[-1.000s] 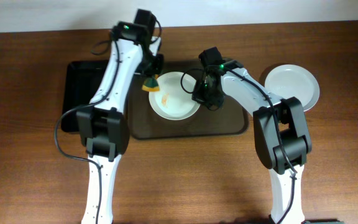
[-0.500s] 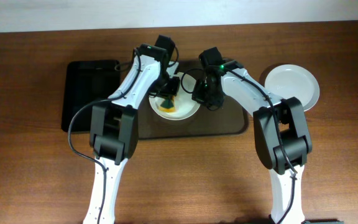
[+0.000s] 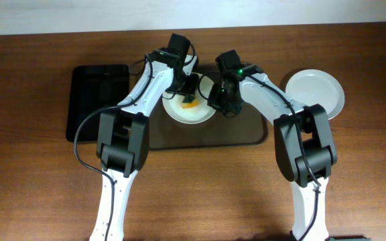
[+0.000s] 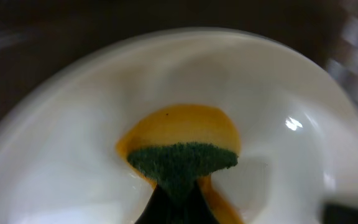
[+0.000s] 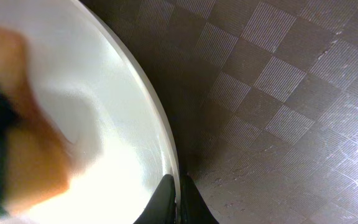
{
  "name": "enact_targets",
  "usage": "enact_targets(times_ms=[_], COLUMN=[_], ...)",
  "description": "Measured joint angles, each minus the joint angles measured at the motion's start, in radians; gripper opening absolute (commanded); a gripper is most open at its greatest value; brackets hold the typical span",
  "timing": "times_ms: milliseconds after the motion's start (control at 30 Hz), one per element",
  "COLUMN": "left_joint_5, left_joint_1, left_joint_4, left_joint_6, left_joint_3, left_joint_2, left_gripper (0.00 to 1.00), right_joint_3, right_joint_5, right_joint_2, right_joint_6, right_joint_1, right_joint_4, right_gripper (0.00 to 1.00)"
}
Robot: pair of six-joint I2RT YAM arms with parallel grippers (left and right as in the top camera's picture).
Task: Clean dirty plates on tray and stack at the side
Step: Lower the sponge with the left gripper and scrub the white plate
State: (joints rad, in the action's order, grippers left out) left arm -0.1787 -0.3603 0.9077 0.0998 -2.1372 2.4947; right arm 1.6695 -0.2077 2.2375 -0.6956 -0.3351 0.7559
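Observation:
A white plate (image 3: 187, 115) lies on the dark brown tray (image 3: 240, 134). My left gripper (image 3: 190, 92) is shut on a green and yellow sponge (image 3: 190, 102) and presses it onto the far part of the plate. In the left wrist view the sponge (image 4: 182, 163) sits on the plate (image 4: 291, 186). My right gripper (image 3: 214, 100) is shut on the plate's right rim (image 5: 166, 149), one finger on each side (image 5: 178, 196). A second pale plate (image 3: 313, 92) lies on the table at the right.
A smaller black tray (image 3: 98, 100) lies left of the brown tray. The right wrist view shows the brown tray's checkered floor (image 5: 278, 93) beside the plate. Both arms cross above the tray's far half.
My left gripper has carried the sponge from the plate's far-left rim onto the plate, then toward its far middle. The right gripper has kept its hold on the rim.

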Motion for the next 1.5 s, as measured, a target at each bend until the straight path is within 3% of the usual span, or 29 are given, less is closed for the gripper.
enact_targets(times_ms=[200,400,533,633,867,1067,1300,1500], left_joint_5=[0.153,0.299,0.286,0.187,-0.284,-0.288,-0.236,-0.158], left_joint_1=[0.0,0.002,0.003,0.015,-0.005,-0.025,-0.023,-0.006], left_joint_4=[0.046,0.254,0.35,0.357,0.196,0.101,-0.051,-0.079], left_joint_6=[0.007,0.029,0.02,-0.031,-0.117,-0.084,0.061,0.108], left_joint_3=[-0.002,-0.009,-0.008,-0.008,0.017,0.023,0.021,0.013], left_joint_2=[-0.006,-0.015,-0.015,-0.016,0.0,0.005,0.017,0.018], left_gripper=[0.01,0.01,0.01,0.01,0.01,0.01,0.01,0.01], right_joint_3=[0.0,-0.001,-0.003,-0.003,-0.004,-0.004,-0.004,-0.004], right_joint_5=[0.0,-0.003,-0.004,-0.004,-0.003,0.001,0.007,0.007], right_joint_2=[0.0,0.0,0.0,0.0,0.0,0.0,0.0,0.0], right_joint_6=[-0.001,0.0,0.019,0.027,0.031,0.025,0.019,0.02], right_joint_1=[0.0,0.0,-0.013,-0.012,-0.012,0.004,0.005,0.005], right_joint_4=[0.0,-0.008,-0.006,-0.005,-0.005,-0.006,-0.007,-0.008], right_gripper=[0.04,0.04,0.04,0.04,0.04,0.04,0.04,0.04])
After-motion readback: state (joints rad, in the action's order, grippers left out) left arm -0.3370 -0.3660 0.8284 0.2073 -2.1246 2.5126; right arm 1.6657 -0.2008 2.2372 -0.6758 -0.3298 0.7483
